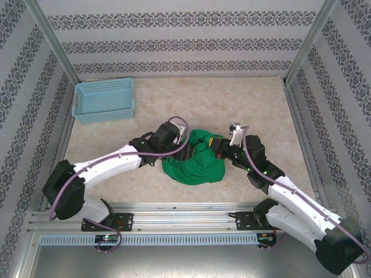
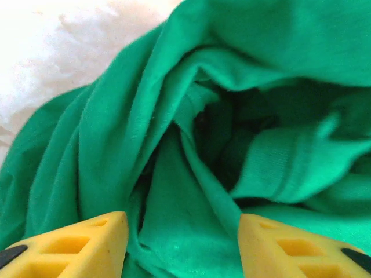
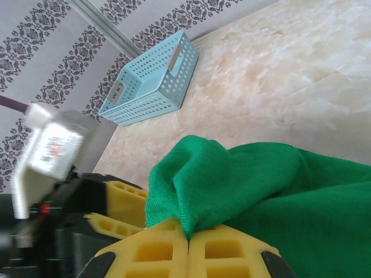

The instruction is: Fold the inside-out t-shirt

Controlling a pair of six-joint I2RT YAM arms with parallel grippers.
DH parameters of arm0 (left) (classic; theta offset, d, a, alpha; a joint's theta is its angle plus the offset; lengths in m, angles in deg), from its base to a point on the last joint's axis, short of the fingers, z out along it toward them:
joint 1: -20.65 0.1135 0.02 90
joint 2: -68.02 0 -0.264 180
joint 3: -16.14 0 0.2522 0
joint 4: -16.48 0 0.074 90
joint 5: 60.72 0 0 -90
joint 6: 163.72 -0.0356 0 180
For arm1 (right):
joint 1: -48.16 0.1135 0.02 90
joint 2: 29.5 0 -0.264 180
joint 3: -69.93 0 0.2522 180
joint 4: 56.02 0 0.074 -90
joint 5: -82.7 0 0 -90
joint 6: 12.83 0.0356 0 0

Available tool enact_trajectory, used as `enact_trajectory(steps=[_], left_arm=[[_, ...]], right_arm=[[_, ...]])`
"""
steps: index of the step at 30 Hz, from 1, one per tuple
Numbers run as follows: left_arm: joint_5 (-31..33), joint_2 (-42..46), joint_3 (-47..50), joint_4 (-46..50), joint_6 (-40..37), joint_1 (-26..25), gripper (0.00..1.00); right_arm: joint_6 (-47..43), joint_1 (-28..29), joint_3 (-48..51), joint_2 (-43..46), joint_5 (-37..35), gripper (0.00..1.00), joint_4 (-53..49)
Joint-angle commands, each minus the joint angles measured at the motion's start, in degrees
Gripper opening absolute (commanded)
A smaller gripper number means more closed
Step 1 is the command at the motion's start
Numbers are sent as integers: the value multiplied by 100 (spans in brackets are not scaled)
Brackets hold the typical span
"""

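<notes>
Right gripper (image 3: 188, 248): yellow fingers pressed flat together, clenched on a raised fold of the inside-out t-shirt (image 1: 194, 163); the pinch point is in view above the lower edge of the wrist view, but how deep the cloth runs between the pads cannot be told. Left gripper (image 2: 182, 248): released, its two yellow fingers (image 2: 75, 243) standing apart with green cloth lying loose in the gap and beyond it; only the finger ends are in frame. From above, both sets of fingertips are buried in the cloth or hidden under the wrists. Beside the right gripper's fold, to the left, sit a blurred white box (image 3: 51, 149) with an unreadable label and black hardware carrying further yellow parts, too soft to identify with certainty. Garment: plain bright green soft knit, no print, bunched into a rounded heap with deep folds and a dark hollow at its centre; sleeves, collar and hem cannot be told apart, nor which face is outward. It lies on the pale marbled table (image 1: 243, 98), near the middle and toward the near edge, between the two wrists. Light blue mesh basket (image 1: 105, 117): far left corner, well apart from the cloth.
</notes>
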Motion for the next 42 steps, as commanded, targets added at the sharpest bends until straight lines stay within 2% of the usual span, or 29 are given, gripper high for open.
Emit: enact_trajectory(steps=[1,3,6,10,11,19,22,24,31,36,39,42], left_arm=[[-296,-333,4,-781,399,-9,55],[-421,-553,-36,-1018,460,-14,53],[-473,-880,-188,-1010,435,-7,39],[-153,-918,-180,-661,240,124,4],[-97,-817,-150,-582,199,226,0],[740,1000,28,-170,-215,1406,0],[730,1621,337,-407,-188,1766,0],[557,1840,548,-620,-148,1863,0],[270,1792,1270,-746,-24,1870,0],[-280,1529,1797,-807,72,1730,0],[-382,1377,1846,-641,-181,1305,0],[-213,1387,1620,-259,-648,723,21]], right_arm=[[37,53,94,-11,162,0,346],[5,81,111,9,122,0,302],[-11,60,116,134,-139,0,40],[52,-211,77,451,-449,0,-375],[80,-368,50,502,-462,0,-478],[612,-2057,-89,681,396,0,-810],[1047,-2638,303,846,720,0,-648],[1212,-2795,603,848,840,0,-574],[1469,-2793,1598,678,617,0,-586],[1025,-2779,1407,635,341,0,-1301],[724,-2675,1155,477,361,0,-1514],[439,-2391,901,343,282,0,-1660]])
